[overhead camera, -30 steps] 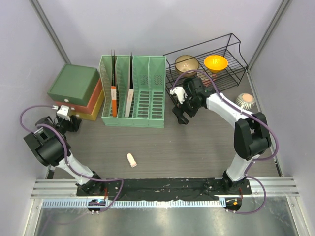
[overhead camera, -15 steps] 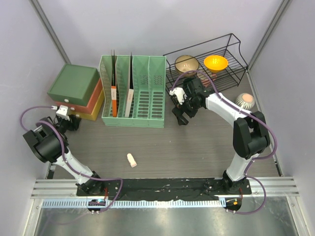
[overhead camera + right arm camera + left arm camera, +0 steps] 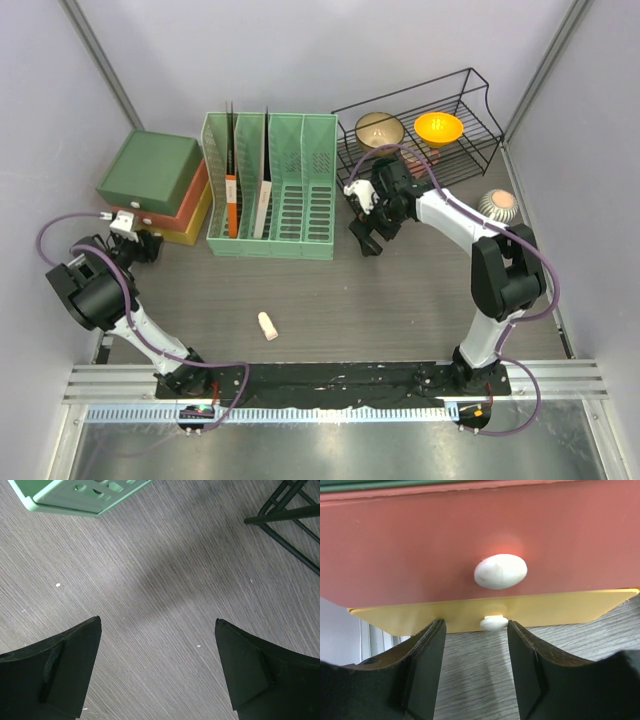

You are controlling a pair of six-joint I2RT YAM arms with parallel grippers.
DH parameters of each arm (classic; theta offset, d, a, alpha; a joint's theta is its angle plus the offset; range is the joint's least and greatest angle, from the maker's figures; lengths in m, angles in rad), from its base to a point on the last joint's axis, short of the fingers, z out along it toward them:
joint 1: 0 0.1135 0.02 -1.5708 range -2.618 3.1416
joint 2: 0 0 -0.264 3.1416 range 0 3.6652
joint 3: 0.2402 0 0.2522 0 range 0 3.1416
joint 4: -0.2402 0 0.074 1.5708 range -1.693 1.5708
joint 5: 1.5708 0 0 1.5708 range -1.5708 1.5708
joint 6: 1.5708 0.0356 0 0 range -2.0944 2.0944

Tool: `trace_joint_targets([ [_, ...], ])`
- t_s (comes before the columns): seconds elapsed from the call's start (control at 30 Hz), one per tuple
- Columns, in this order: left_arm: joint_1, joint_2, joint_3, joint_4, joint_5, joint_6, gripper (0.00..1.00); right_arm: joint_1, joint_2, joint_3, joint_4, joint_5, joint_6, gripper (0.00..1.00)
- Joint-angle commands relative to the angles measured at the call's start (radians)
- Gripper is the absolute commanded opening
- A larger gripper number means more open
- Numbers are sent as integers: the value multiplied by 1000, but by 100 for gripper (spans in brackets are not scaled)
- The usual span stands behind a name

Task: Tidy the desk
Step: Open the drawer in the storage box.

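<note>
The orange bowl is racked, but a striped bowl and pale tube lie loose on the desk (left gripper, right gripper both agape, empty).

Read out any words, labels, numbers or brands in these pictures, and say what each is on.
No text can be read.
In the green file rack, the orange spine and white spine: any print is too small to tell.
On the red drawer and yellow drawer fronts: no lettering, only white knobs.
</note>
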Motion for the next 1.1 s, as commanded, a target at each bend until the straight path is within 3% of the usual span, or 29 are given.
trace_joint_targets([
  [0.0,7,14,53,31,-1,-22,57,-3,5,32,-12,-20,-15,100],
  [0.3,-6,11,67,-12,-18,-20,59,-3,21,37,-18,-21,-17,100],
  [0.73,-22,10,97,-98,-22,20,31,-3,25,35,-23,-24,-20,100],
  [1.07,-20,-10,59,-91,4,61,21,-3,29,31,-25,-25,-23,100],
])
